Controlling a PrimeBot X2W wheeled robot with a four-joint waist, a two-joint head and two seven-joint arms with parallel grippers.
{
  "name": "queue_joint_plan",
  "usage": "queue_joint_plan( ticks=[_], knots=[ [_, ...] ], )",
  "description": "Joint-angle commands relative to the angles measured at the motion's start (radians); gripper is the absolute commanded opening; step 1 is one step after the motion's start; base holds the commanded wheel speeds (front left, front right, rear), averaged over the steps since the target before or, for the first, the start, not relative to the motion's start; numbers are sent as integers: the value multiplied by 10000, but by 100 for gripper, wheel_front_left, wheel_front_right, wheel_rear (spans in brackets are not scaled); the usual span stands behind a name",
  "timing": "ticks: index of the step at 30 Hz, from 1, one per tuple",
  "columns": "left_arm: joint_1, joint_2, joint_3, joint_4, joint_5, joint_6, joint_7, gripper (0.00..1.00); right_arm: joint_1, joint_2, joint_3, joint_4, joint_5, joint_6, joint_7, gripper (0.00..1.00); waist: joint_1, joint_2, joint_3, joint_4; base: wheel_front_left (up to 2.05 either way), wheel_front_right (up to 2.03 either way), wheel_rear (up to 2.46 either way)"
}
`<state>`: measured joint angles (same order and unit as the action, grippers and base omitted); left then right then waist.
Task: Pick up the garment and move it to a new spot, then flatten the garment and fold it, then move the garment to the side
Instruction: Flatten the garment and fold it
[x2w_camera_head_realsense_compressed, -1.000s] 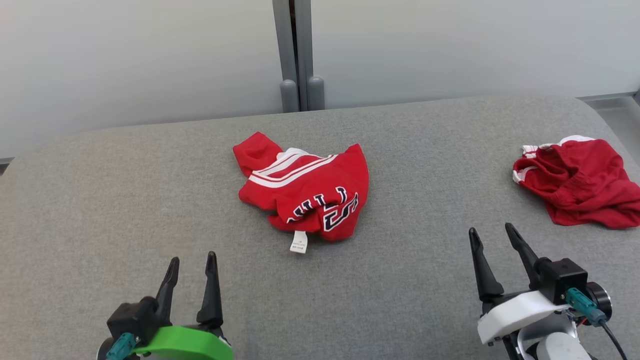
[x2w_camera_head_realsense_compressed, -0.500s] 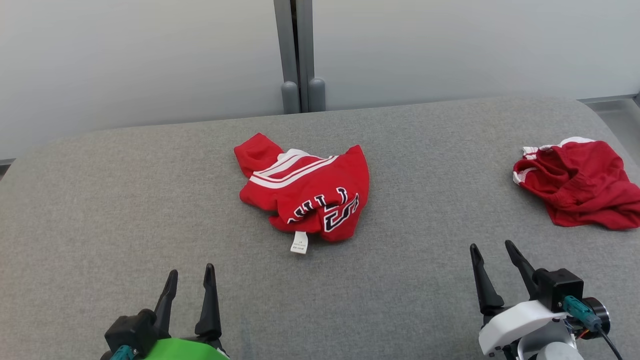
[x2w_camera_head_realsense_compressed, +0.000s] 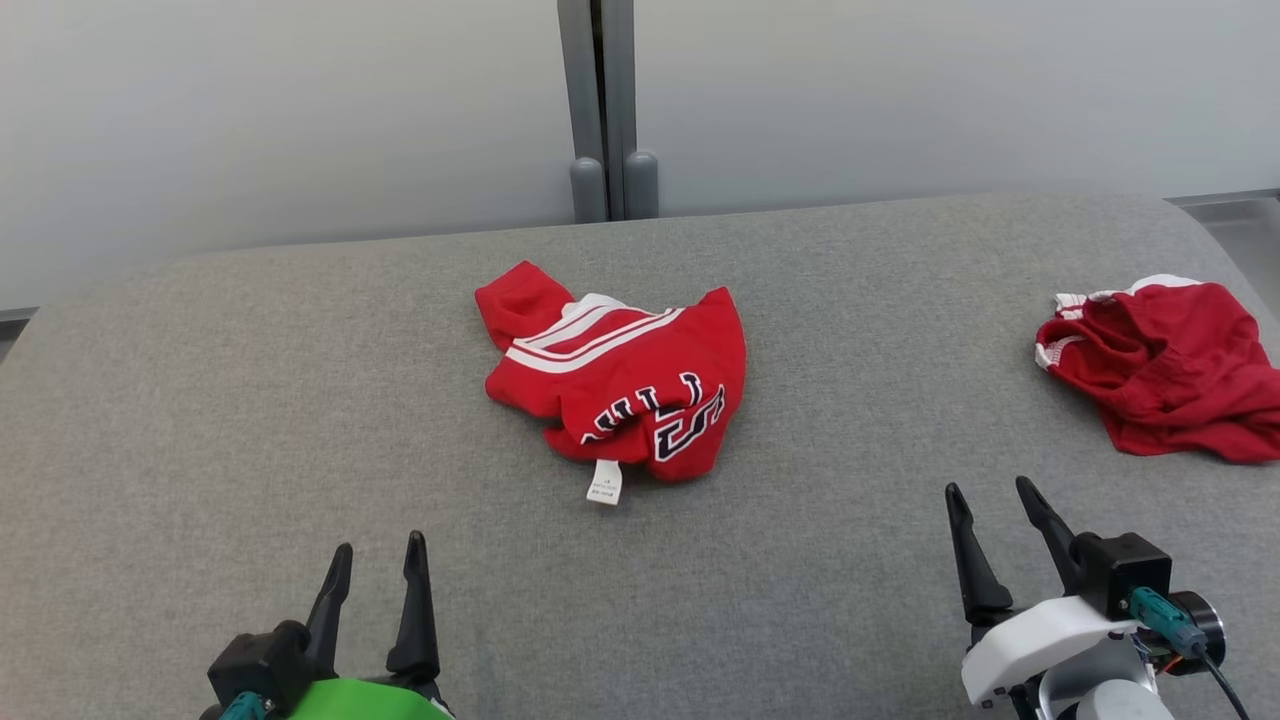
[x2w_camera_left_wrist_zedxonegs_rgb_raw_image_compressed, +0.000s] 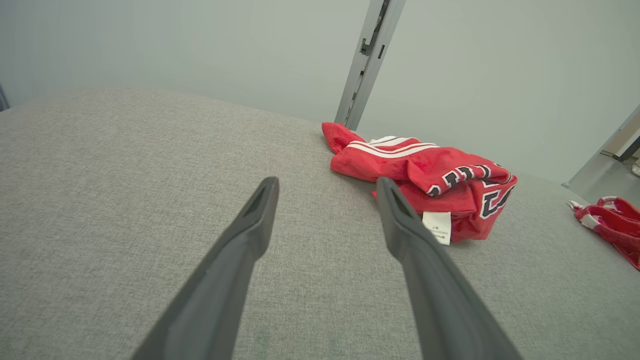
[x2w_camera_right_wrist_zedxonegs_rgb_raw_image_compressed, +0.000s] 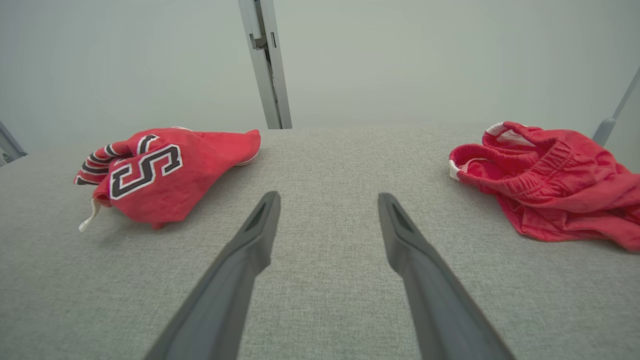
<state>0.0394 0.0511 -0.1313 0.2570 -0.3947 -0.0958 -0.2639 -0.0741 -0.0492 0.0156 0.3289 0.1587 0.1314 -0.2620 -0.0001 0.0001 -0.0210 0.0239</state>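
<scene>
1. The red T-shirt (x2w_camera_head_realsense_compressed: 620, 385) lay crumpled in a heap near the middle of the grey fabric surface (x2w_camera_head_realsense_compressed: 250, 400), resting on it and touched by neither gripper.
2. Its white-striped sleeve edge faced the far side. The navy, white-outlined lettering was folded over at the near side, and a small white care tag (x2w_camera_head_realsense_compressed: 604, 483) stuck out from the near edge onto the fabric.
3. The left gripper (x2w_camera_head_realsense_compressed: 379, 543) hovered at the near left, its two dark fingers spread apart with nothing between them, well short of the T-shirt.
4. The right gripper (x2w_camera_head_realsense_compressed: 988, 487) hovered at the near right, its fingers likewise spread and empty.
5. A second red cloth item (x2w_camera_head_realsense_compressed: 1160, 365), with a gathered band and red-and-white ribbed trim, lay bunched at the far right edge of the surface. It was well apart from the T-shirt and nearer the right gripper.
6. Bare grey fabric lay between each gripper and the T-shirt.
7. Beyond the surface's far edge, a grey upright post (x2w_camera_head_realsense_compressed: 608, 110) with two rounded feet stood between pale wall panels, roughly in line with the T-shirt.
</scene>
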Motion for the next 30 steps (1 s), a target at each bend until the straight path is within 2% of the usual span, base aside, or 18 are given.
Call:
queue_joint_plan(
  ticks=[1, 8, 14, 23, 30],
  knots=[
    [-62, -2, 25, -4, 28, -9, -4, 100, -89, -29, -33, 5, -19, -16, -39, 100, 1, -1, 19, 33, 0, 0, 0],
    [-159, -1, -72, -63, 7, 57, -4, 100, -441, -29, -106, 85, -433, -16, -39, 100, 1, -1, 239, 289, 0, 0, 0],
    [-524, 0, -215, -277, 65, 50, -4, 100, -2135, -32, -175, 494, -1243, -16, -39, 100, 1, -1, 1050, 758, 0, 0, 0],
    [-1187, 5, -655, -576, -374, 198, -4, 100, -5666, -26, -327, 3237, -2316, -16, 527, 100, 1, -1, 2490, 2000, 0, 0, 0],
    [-1499, 0, -836, -665, -667, 348, -4, 100, -7487, -116, -683, 5594, -2985, -16, 1308, 100, 1, -1, 3198, 2812, 0, 0, 0]
  ],
)
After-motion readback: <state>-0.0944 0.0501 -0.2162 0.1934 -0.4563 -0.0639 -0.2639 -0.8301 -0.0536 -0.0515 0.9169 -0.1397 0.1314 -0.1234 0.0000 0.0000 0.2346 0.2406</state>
